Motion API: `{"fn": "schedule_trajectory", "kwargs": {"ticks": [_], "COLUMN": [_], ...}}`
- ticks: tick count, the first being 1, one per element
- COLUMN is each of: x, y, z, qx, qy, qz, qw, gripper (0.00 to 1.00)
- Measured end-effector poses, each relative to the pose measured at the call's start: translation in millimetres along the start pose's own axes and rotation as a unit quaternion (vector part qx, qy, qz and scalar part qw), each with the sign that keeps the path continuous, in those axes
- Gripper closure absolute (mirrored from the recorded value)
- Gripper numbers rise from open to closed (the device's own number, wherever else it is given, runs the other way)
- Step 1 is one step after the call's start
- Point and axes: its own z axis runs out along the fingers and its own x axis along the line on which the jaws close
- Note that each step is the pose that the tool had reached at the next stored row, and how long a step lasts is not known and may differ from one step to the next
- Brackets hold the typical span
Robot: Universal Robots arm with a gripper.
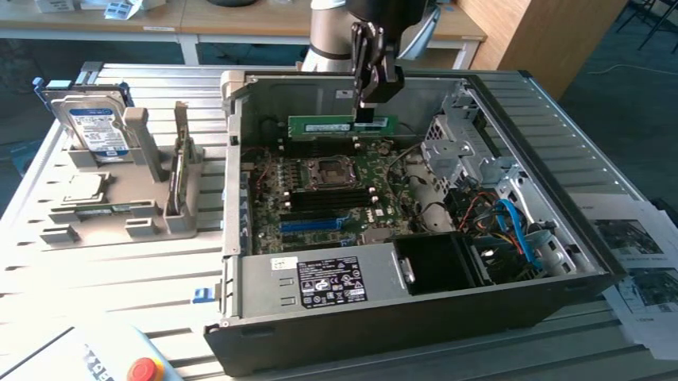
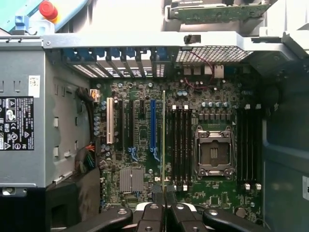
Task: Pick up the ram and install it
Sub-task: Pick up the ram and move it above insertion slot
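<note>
The ram hangs in the gripper, level and on its long edge. The jaws are closed on the ram, right of its middle in the exterior view. From the fingers most of the stick runs toward the exterior view's left, with its white label facing the camera. It is inside the open case, above the motherboard and clear of it. The CPU socket lies below the fingers, nearer the camera. Nearer the camera than that socket sits the blue slot. Well away from the fingers, outside the case at the exterior view's left, a hard drive stands in a grey rack.

In the wrist view the ram appears edge-on, as a thin line running straight out from the gripper. The fingers are pressed against both faces of the stick, with no gap visible. The blue slot lies to one side of the ram. The black memory slots lie just beside it on the other side. The CPU socket lies beyond those slots. A finned heatsink sits near the fingers on the blue slot's side.
</note>
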Motion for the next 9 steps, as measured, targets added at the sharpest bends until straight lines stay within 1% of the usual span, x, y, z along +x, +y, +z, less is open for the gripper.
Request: {"fn": "schedule_trajectory", "kwargs": {"ticks": [9], "x": [-16.4], "y": [-3.4], "z": [1.0], "qx": [0.0003], "qy": [0.0], "qz": [0.0], "qw": [1.0], "gripper": [0.88]}}
